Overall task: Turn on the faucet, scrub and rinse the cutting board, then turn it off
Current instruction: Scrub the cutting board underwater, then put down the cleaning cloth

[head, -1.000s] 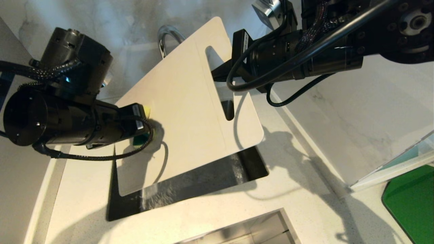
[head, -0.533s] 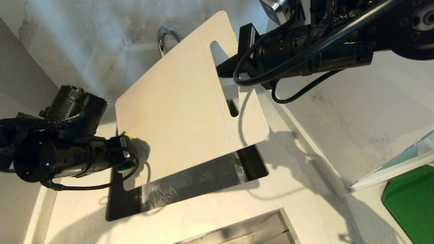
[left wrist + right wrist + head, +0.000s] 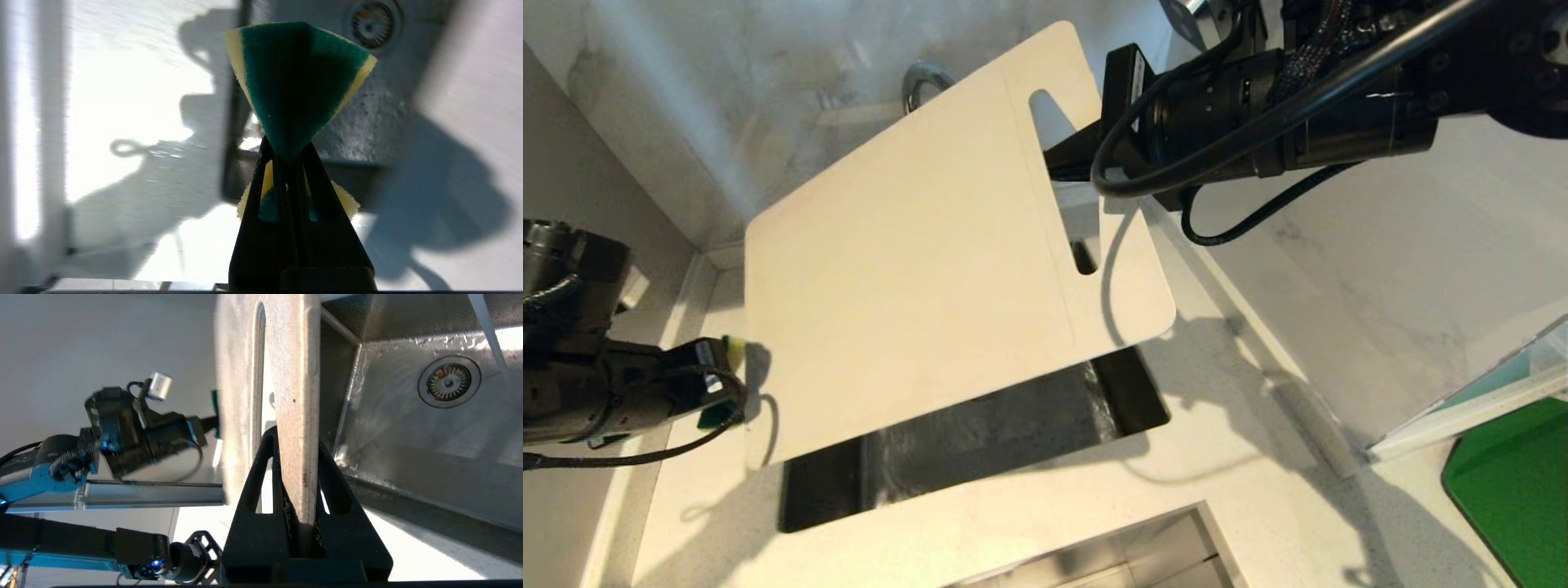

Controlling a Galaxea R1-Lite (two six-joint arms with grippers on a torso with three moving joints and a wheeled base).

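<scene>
Tilting over the sink (image 3: pixel 1127 400), the off-white cutting board (image 3: pixel 915 269) is held up in the air, handle-slot end highest; its lower corner hangs above the counter (image 3: pixel 1029 506) at the sink's left edge; the right gripper (image 3: pixel 297 465) is clamped on the strip of board beside the handle slot (image 3: pixel 1058 163), one finger on each face; the chrome faucet (image 3: pixel 921 77) is mostly hidden behind the board's upper edge, only its arch showing; water is seen falling into the wet sink near the drain (image 3: pixel 448 380); the left gripper (image 3: pixel 286 159) is pinched shut on a green-and-yellow sponge (image 3: pixel 298 81), folded between the fingers; it is held at the board's lower left edge, over the counter, contact with the board not determinable; a dark green mat (image 3: pixel 1515 482) lies far right on the counter.
</scene>
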